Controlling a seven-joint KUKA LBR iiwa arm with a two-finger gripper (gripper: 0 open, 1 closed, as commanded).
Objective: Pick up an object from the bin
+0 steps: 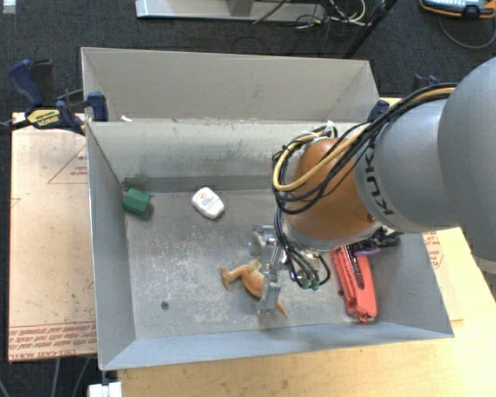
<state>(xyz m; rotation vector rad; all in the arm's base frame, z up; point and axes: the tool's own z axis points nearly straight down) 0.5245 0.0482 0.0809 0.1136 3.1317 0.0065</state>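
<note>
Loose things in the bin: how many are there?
4: a small green block back left, a white rounded lump near it, a tan curved piece by the gripper, a long red tool at right. The arm may hide more.

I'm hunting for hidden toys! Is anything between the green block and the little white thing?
No. In the camera view, only bare grey metal bin floor lies between the small green block and the white rounded plastic piece.

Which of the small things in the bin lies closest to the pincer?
The tan-orange figure at the front middle, right beside the pincer. The red tool, white piece and green block lie farther off.
</note>
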